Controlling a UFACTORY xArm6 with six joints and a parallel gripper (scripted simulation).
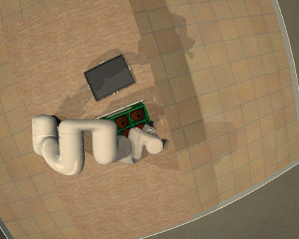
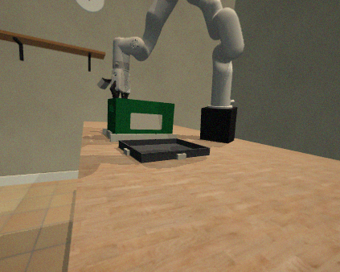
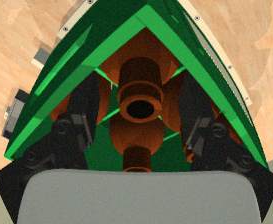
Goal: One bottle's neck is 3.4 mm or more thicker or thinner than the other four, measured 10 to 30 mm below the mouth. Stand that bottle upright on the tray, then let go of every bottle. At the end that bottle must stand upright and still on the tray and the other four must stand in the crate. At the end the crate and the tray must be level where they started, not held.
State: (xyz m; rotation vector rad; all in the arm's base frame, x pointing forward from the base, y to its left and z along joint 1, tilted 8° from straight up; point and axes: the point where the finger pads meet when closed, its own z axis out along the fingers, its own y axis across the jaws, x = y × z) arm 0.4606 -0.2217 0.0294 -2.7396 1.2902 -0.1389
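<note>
While the gripper [image 2: 120, 96] [image 3: 140, 85] points down at the crate [image 1: 146, 110] [image 2: 141, 105] [image 3: 148, 14], fingers apart, gripping nothing; brown bottle [image 3: 140, 97] upright in crate, mouth between fingertips; tray [image 1: 110, 78] [image 2: 164, 150] beside crate, no bottle on it.

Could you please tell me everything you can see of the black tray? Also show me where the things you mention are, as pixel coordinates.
The shallow rectangular black tray [image 1: 122, 86] [image 2: 157, 150] has low walls, a dark grey floor and small pale blocks around its outside. It looks rigid, its material uncertain. Nothing stands in it. It lies level, right way up, on the wooden table [image 1: 114, 198] [image 2: 214, 209], apart from the green crate [image 1: 148, 114] [image 2: 141, 105].
</note>
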